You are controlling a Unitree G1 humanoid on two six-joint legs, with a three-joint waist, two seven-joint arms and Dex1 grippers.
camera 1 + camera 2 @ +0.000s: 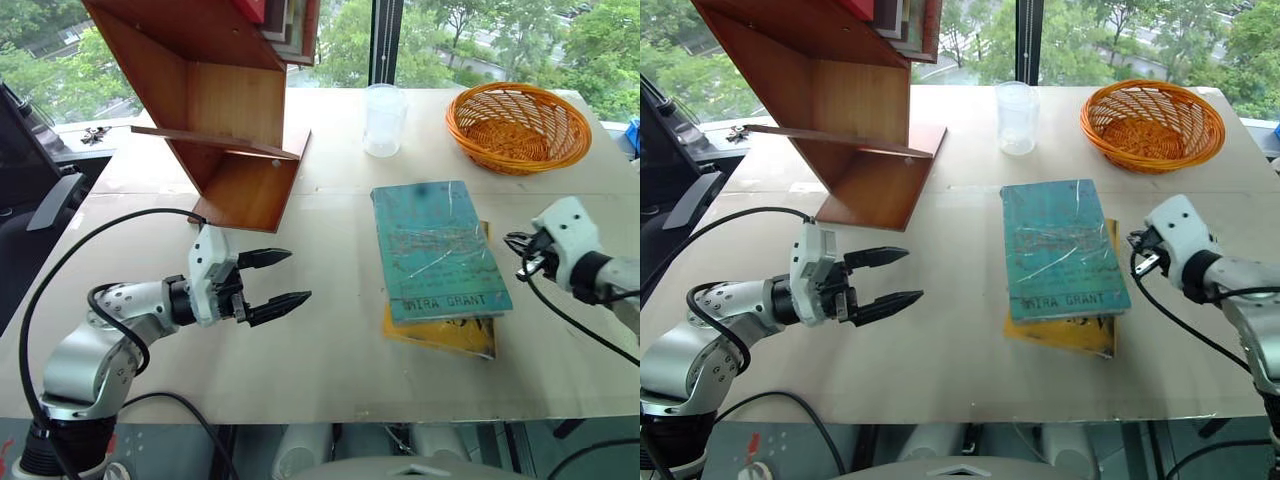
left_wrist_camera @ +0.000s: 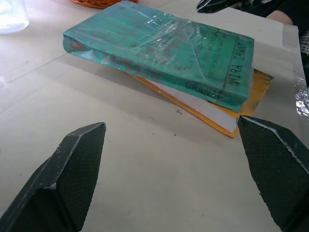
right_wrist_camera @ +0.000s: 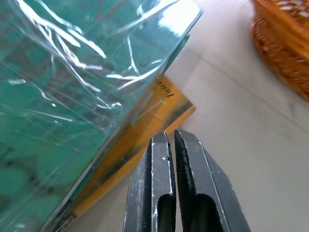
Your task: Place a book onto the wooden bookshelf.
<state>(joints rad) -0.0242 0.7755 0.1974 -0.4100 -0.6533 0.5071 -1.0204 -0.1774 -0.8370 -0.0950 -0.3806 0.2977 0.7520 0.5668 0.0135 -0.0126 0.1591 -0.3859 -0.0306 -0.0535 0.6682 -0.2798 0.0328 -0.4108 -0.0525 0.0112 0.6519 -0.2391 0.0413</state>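
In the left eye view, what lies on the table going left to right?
left gripper → wooden bookshelf → clear plastic cup → teal book lying on a yellow book → right gripper

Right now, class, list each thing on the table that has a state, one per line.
Teal book: flat, wrapped, on the yellow book.
Bookshelf: tilted.
Plastic cup: upright, empty.
Basket: upright, empty.
Left gripper: open, holding nothing.
Right gripper: shut, empty, beside the books.

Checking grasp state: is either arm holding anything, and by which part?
Nothing is held. The right gripper has its jaws shut empty beside the teal-blue plastic-wrapped paperback; the left gripper is open over bare table.
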